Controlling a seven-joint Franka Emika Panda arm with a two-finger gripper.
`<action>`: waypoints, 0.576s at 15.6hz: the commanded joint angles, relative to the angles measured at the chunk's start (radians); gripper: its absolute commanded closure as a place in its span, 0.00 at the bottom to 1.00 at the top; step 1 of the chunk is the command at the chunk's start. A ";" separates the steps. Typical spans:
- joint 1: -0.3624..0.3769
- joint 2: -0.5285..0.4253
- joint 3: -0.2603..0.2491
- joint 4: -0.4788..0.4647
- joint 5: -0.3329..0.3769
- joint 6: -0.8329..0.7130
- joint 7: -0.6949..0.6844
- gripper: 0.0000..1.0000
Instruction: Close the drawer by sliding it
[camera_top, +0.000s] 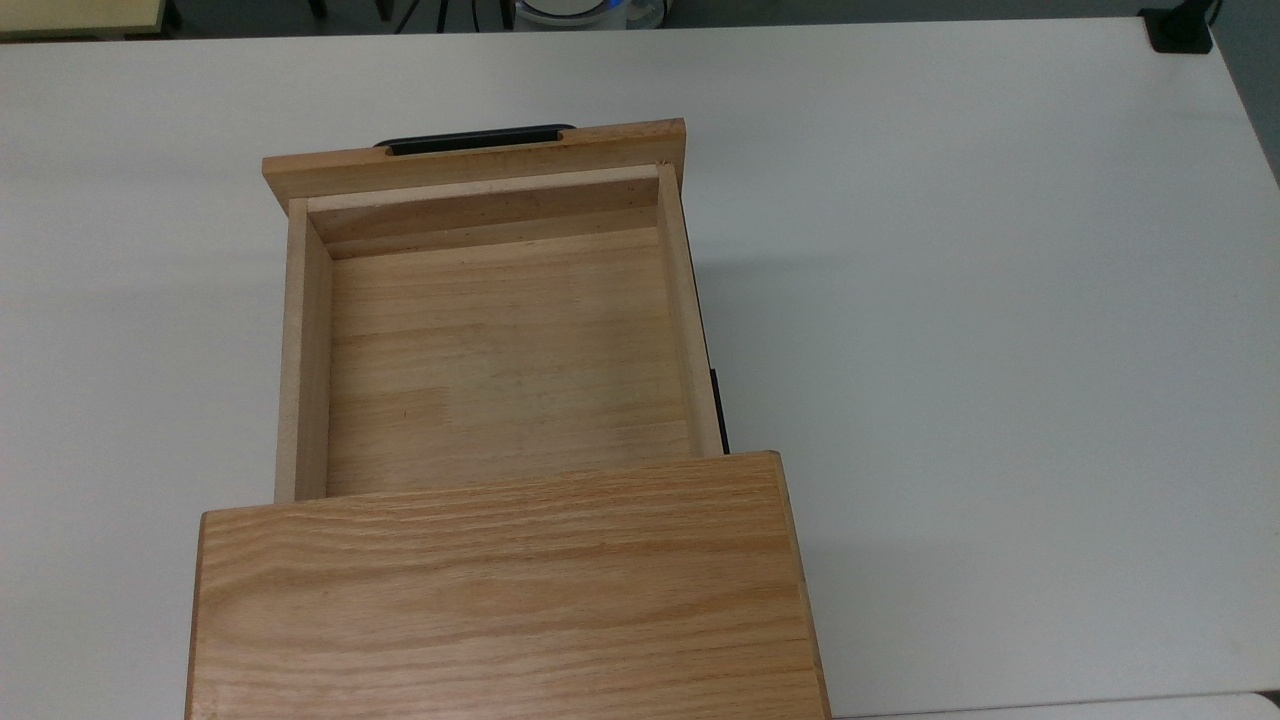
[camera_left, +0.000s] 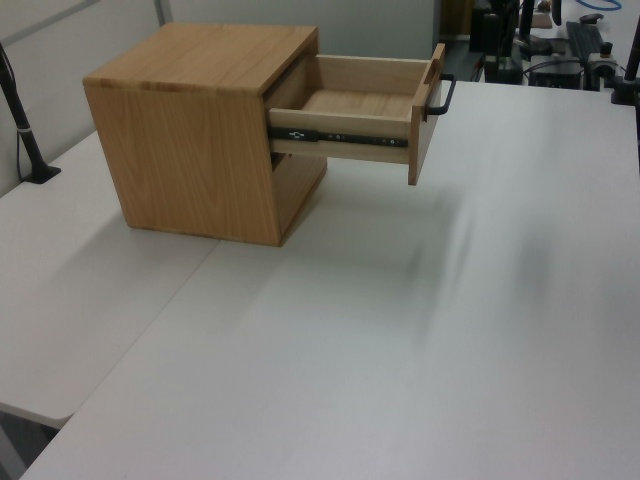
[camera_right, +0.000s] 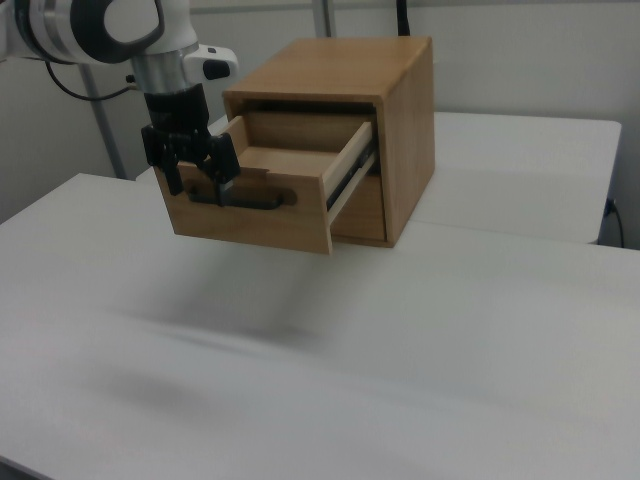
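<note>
Broad white rectangular table (camera_top: 1000, 300) bearing a large oak cabinet body with a grained top (camera_top: 500, 600), seated near the top view's lower left. Projecting from the cabinet's upper opening, a shallow light-wood drawer with pale side walls and an oak front panel (camera_top: 500, 340), pulled out most of its length, interior bare, floor suspended above the table surface. In the left view, drawer (camera_left: 365, 105) extending toward the left view's right, with a black metal slide rail (camera_left: 340, 136) exposed along its side wall. White-and-black Franka arm (camera_right: 100, 25) entering from the right view's upper left, wrist pointing downward. Black two-finger gripper (camera_right: 192, 178) positioned out in front of the front panel, clear of it and of the thin black metal bar handle (camera_right: 250, 198). Fingers (camera_right: 222, 170) spread fully apart, hanging down in front of the panel, grasping nothing; no contact with the handle or panel. Same handle (camera_top: 475, 141) visible in the top view as a dark bar beyond the front panel's far edge.
</note>
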 joint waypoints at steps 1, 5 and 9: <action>0.002 -0.004 -0.004 0.012 -0.020 -0.063 -0.047 0.00; 0.004 -0.003 -0.004 0.012 -0.020 -0.061 -0.047 0.00; 0.004 -0.001 -0.004 0.010 -0.020 -0.061 -0.047 0.23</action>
